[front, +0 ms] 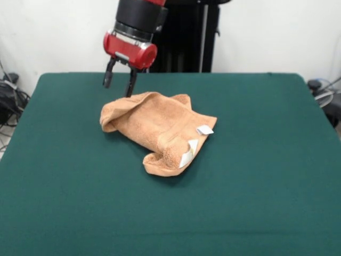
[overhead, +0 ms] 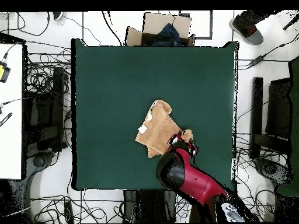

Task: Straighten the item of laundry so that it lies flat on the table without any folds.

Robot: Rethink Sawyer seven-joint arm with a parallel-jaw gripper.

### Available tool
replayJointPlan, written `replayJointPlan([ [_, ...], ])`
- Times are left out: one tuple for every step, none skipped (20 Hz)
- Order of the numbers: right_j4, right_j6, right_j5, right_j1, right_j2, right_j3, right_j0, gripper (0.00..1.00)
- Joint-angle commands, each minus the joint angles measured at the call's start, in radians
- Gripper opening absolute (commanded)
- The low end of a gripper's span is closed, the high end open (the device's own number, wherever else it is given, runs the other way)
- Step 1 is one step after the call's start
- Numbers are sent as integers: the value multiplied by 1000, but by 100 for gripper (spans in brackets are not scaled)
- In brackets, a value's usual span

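We see an orange-tan terry-cloth towel [front: 160, 130] lying crumpled a little left of the centre of the front view, on a dark green, felt-like desk [front: 256, 202] far larger than it. By our reading the task is barely begun: the cloth is bunched into a lumpy, roughly triangular heap, one edge rolled over at the left, a corner curled under at the bottom, and two small white tags [front: 196, 140] poking out at the lower right. All the spreading is left to do. The pile looks soft and thick, with a woven band near the tags. The red and black end effector [front: 119, 82] hangs in the upper left, just above the towel's far edge, its two dark fingers [front: 130, 84] parted and holding nothing.
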Motion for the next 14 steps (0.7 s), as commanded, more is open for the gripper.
replayJointPlan([
  [50,236,117,-35,93,61,21,100],
  [59,241,118,-40,89,64,28,100],
  [64,244,115,-37,90,65,30,100],
  [68,248,112,-34,92,65,33,100],
  [73,250,109,-31,93,65,35,100],
  [79,251,110,-29,93,64,39,100],
  [82,251,107,-27,94,64,40,100],
  [85,251,102,-21,95,62,41,100],
  [90,250,101,-18,94,60,43,100],
  [94,249,100,-15,94,57,45,100],
  [97,249,99,-12,94,55,46,100],
  [99,248,97,-6,97,48,45,100],
  [101,250,93,0,99,45,45,100],
  [101,254,83,10,104,43,44,100],
])
